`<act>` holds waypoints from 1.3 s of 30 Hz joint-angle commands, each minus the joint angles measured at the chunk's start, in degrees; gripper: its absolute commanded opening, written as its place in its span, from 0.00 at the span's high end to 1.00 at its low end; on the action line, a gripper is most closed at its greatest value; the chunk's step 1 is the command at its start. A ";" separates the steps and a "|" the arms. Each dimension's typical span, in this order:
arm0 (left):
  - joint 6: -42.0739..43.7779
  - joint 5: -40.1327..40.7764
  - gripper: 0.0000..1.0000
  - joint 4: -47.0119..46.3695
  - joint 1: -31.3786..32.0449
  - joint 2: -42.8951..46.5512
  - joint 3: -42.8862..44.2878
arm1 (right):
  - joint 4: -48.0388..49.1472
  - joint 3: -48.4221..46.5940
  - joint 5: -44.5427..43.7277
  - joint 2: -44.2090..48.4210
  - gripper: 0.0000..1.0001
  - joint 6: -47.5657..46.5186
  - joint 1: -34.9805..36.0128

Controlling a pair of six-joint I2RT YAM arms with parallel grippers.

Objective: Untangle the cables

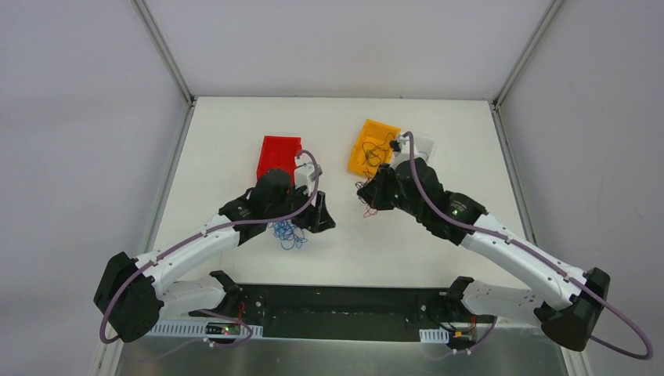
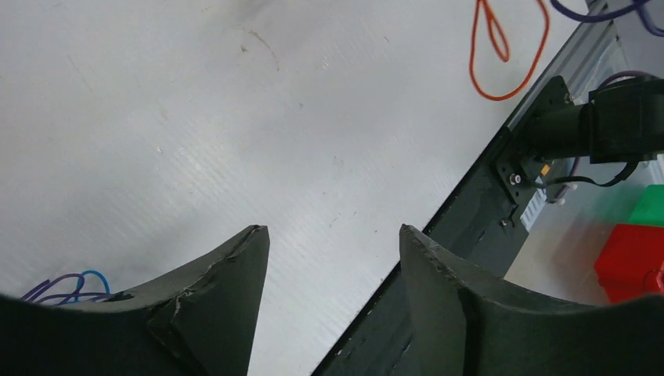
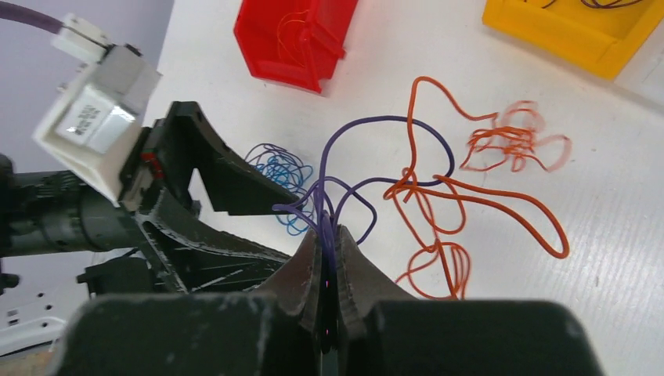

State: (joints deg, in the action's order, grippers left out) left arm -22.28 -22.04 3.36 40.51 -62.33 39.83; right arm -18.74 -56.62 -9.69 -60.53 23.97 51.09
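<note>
My right gripper (image 3: 327, 235) is shut on a dark purple cable (image 3: 391, 121) and holds it above the table. The cable loops up from the jaws and crosses an orange-red cable (image 3: 501, 207) that tangles with it. A small bundle of blue cables (image 3: 282, 168) lies on the table under my left gripper (image 1: 317, 215). In the left wrist view the left gripper (image 2: 333, 235) is open and empty above bare table, with blue and purple strands (image 2: 66, 286) beside its left finger. From above, my right gripper (image 1: 366, 190) has red and dark cables (image 1: 368, 207) hanging from it.
A red bin (image 1: 278, 157) and a yellow bin (image 1: 373, 146) stand at the back of the white table; both hold thin cables. A black rail (image 2: 470, 211) runs along the table's near edge. The two grippers are close together mid-table.
</note>
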 commanded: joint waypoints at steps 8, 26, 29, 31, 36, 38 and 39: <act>8.28 -0.22 0.23 -10.50 0.17 -0.10 0.80 | -7.93 -10.84 13.80 -1.91 1.00 6.19 -3.22; 14.24 0.86 0.19 -21.72 1.59 -0.15 -2.51 | -3.35 -12.88 25.68 -3.39 1.00 15.46 -5.72; 17.41 2.87 0.19 -20.13 1.45 -1.64 -1.42 | -3.30 -14.07 27.27 -3.61 1.00 16.33 -5.83; 18.93 3.12 0.19 -19.93 1.49 -2.54 -0.84 | -3.15 -14.73 28.11 -3.62 1.00 16.90 -5.83; 19.15 3.55 0.19 -22.55 1.23 -4.11 -2.10 | -2.62 -16.12 29.38 -3.32 1.00 18.45 -6.07; 17.52 3.40 0.18 -27.29 1.18 -3.62 -4.86 | -2.49 -16.83 29.87 -3.13 1.00 18.94 -6.09; 16.26 2.62 0.17 -30.82 1.19 -3.15 -6.56 | -2.18 -17.29 30.38 -3.00 1.00 19.23 -6.12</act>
State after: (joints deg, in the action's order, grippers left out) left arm -5.10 -19.09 -16.88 41.65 -66.54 36.62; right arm -23.68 -70.35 17.87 -64.49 40.99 45.34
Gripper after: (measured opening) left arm 0.819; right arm 0.038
